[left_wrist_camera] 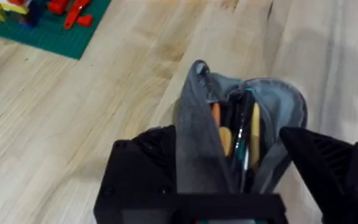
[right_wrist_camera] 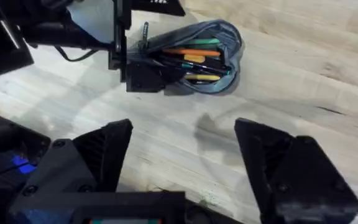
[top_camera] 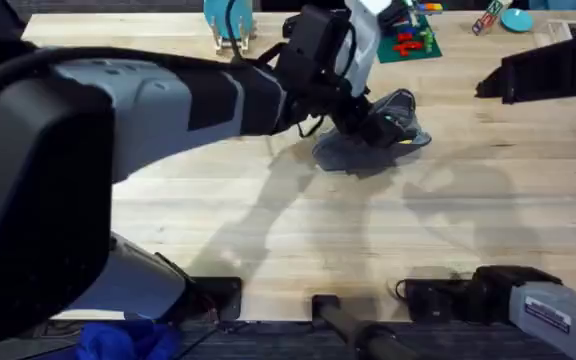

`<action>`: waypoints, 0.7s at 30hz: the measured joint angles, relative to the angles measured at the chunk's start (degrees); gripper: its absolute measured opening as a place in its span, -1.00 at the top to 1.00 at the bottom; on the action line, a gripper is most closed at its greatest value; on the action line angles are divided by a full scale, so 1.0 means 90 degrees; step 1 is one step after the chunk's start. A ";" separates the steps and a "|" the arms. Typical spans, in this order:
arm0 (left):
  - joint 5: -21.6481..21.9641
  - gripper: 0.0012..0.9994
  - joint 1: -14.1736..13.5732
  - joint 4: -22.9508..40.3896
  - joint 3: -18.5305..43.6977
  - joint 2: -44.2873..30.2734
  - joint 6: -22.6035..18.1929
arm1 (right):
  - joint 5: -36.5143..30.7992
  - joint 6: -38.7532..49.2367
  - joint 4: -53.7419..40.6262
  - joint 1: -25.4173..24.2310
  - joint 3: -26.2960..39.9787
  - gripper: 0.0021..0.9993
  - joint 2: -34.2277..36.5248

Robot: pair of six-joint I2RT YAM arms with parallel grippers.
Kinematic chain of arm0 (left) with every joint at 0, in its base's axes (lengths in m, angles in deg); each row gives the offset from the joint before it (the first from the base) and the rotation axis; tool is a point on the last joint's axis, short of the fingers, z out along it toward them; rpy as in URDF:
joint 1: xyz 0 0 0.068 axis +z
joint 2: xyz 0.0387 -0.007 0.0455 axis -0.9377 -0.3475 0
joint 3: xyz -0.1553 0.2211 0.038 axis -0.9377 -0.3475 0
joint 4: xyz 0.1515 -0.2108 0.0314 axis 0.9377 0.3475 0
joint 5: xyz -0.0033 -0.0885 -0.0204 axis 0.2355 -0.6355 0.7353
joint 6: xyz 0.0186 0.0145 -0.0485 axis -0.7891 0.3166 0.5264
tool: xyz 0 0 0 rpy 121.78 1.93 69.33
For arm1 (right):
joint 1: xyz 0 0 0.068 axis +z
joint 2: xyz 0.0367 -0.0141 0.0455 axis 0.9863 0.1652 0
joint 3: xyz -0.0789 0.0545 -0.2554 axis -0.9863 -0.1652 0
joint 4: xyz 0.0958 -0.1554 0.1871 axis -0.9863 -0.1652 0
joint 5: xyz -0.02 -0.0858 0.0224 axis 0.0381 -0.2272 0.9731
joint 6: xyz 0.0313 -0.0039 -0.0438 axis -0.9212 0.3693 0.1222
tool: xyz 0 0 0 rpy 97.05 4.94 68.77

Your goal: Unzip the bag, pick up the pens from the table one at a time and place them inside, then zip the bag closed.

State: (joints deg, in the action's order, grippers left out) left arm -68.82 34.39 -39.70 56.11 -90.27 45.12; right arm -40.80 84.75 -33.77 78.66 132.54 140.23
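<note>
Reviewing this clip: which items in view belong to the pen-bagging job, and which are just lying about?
Part of the job:
- the bag, open, on the table
- pens lying inside it
- left gripper, at the bag's end
- right gripper, open, apart from the bag

Just lying about:
- green brick plate with small bricks
- blue object on a wooden stand

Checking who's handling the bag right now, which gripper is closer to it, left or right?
Left. The left gripper is at the bag, its open fingers on either side of it. The right gripper hovers open, apart from the bag, over bare table.
</note>
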 joint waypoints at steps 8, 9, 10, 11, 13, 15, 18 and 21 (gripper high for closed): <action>-0.0056 -0.99 0.0600 0.0055 0.0000 0.0712 0.0290 | -0.0002 0.0000 -0.0001 0.0001 0.0000 -1.00 0.0000; -0.0064 -0.99 0.0693 0.0083 0.0002 0.0859 0.0362 | -0.0002 0.0000 0.0000 0.0000 0.0000 -1.00 0.0000; -0.0068 -0.99 0.0769 0.0131 0.0002 0.0977 0.0429 | -0.0002 0.0000 -0.0001 0.0001 0.0000 -1.00 0.0000; -0.0068 -0.99 0.0845 0.0216 0.0002 0.1089 0.0474 | 0.0000 0.0000 -0.0001 -0.0001 0.0000 -1.00 0.0000; -0.0072 -0.99 0.0966 0.0463 0.0004 0.1248 0.0549 | -0.0001 0.0000 -0.0001 0.0001 0.0000 -1.00 0.0000; -0.0070 -0.99 0.1064 0.0776 0.0005 0.1350 0.0593 | -0.0001 0.0000 -0.0001 0.0001 0.0000 -1.00 0.0000; -0.0070 -0.99 0.1176 0.1274 0.0005 0.1447 0.0627 | -0.0002 0.0000 -0.0001 0.0001 0.0000 -1.00 0.0000; -0.0132 -0.99 0.1289 0.1824 0.0003 0.1597 0.0581 | 0.0000 0.0000 -0.0001 -0.0001 0.0000 -1.00 0.0000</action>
State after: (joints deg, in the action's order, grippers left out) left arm -70.01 45.99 -23.28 56.13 -75.89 50.36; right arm -40.80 84.75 -33.78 78.65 132.54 140.23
